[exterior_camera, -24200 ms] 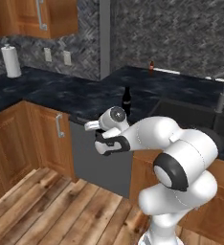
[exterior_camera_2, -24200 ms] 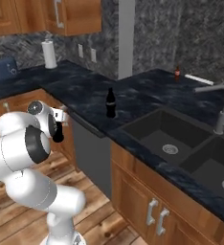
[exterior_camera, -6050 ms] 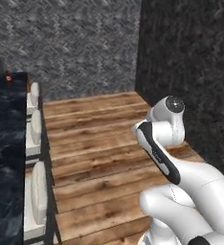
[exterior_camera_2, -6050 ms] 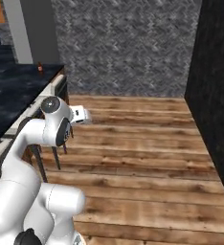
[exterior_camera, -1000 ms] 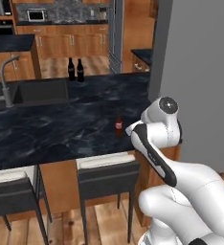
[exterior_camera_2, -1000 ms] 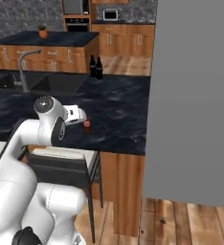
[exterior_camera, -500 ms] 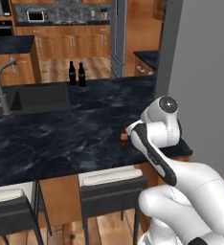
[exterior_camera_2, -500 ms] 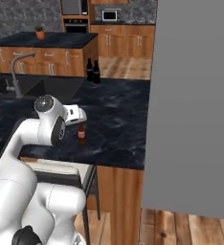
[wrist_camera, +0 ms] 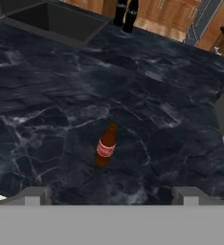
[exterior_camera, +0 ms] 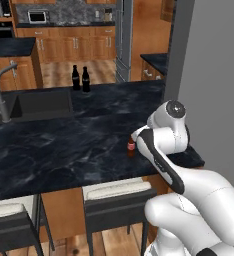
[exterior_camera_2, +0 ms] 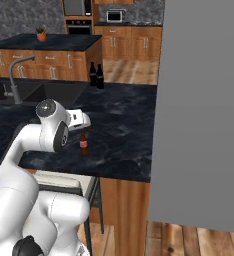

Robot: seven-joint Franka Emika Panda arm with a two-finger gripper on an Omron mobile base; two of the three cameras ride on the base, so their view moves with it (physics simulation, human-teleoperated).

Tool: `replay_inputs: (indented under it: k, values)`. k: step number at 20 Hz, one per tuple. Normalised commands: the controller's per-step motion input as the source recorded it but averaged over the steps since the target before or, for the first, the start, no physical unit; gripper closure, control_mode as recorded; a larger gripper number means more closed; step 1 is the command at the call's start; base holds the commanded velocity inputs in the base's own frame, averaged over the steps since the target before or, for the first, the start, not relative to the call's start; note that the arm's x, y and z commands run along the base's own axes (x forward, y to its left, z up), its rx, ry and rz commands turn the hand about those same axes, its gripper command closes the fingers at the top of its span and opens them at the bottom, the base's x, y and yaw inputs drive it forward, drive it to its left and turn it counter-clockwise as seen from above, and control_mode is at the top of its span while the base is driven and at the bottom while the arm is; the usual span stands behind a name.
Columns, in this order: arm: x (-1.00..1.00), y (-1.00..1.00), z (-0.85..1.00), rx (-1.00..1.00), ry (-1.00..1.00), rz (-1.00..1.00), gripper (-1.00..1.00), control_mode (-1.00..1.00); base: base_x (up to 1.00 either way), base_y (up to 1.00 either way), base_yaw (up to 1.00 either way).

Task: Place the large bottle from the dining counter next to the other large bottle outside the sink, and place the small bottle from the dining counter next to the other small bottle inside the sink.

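1. Hand view is showing the gripper [wrist_camera: 111, 195] hanging with jaws wide apart, gripping nothing.
2. The small bottle [wrist_camera: 106, 146] is standing upright on the black counter [wrist_camera: 47, 95], just beyond the fingertips.

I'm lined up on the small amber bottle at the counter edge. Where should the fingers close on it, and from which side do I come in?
Take the small bottle around its labelled body, the widest and straightest part, below the narrow neck. It stands upright and alone on the dining counter, so coming in level from the stool side, where the open gripper already faces it, looks best.
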Motion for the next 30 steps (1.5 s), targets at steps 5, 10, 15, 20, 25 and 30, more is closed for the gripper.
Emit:
replay_inputs:
  k: [5, 10, 15, 20, 25, 30]
  values:
    - [0.0, 0.0, 0.0, 0.0, 0.0, 0.0, -1.0, 1.0, 0.0, 0.0, 0.0]
    - [0.0, 0.0, 0.0, 0.0, 0.0, 0.0, -1.0, 1.0, 0.01, 0.0, 0.0]
    - [0.01, 0.0, -0.01, 0.0, 0.0, 0.0, -1.0, -1.0, 0.01, 0.0, 0.0]
    - [0.0, 0.0, -0.07, 0.02, 0.0, -0.02, -1.0, -1.0, 0.0, 0.0, 0.0]
    - [0.0, 0.0, -0.18, 0.06, 0.02, -0.03, -1.0, -1.0, 0.0, 0.0, 0.0]
    - [0.12, 0.0, -0.28, 0.05, 0.1, -0.01, -1.0, -1.0, 0.0, 0.0, 0.0]
